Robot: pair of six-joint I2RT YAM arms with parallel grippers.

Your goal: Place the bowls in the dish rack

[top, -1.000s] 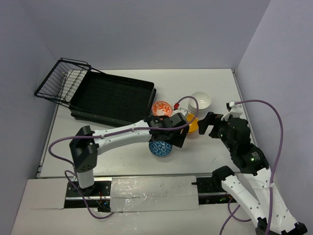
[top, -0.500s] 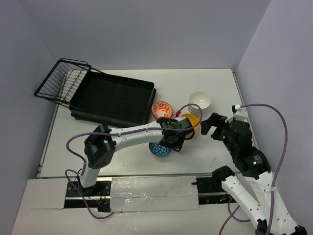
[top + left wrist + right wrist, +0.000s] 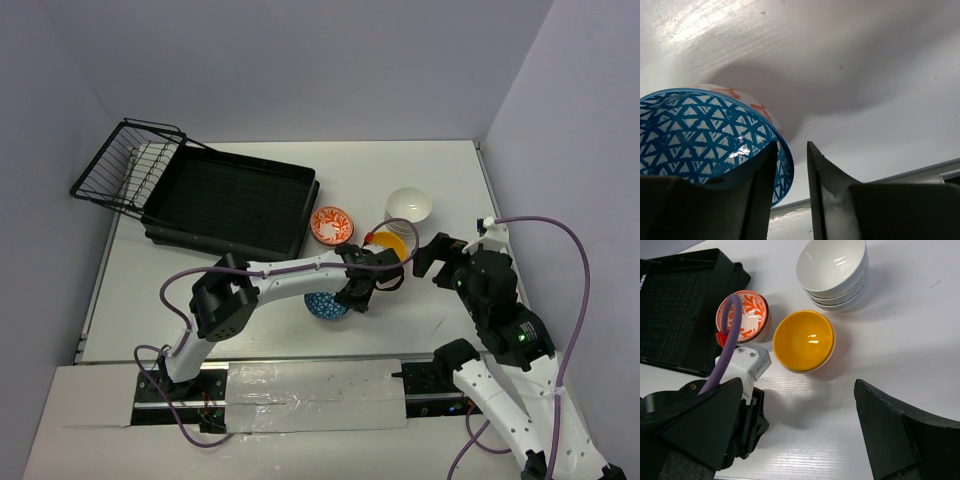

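The left gripper (image 3: 790,147) is narrow. One finger stands inside the blue-patterned bowl (image 3: 700,130) and the other outside, with the rim between them. A thin slit of table shows beside the outer finger, so I cannot tell if the jaws press the rim. The right gripper (image 3: 799,390) is wide apart and holds nothing. It hangs above bare table, to the right of the yellow bowl (image 3: 803,340).

In the top view the left arm bends at its elbow in the lower left, and its forearm runs to the right, to the middle of the frame. The right arm rises from the lower right and points toward the upper left.

The dish rack (image 3: 230,200) lies in the upper left, with its wire basket (image 3: 125,165) at the left end, well apart from the blue-patterned bowl. The orange-patterned bowl (image 3: 331,224) sits just beside the rack's right corner. The yellow bowl and the stacked white bowls (image 3: 409,205) lie further right. The table (image 3: 440,180) is bare between the blue-patterned bowl and the right gripper, and its near edge runs close below that bowl.
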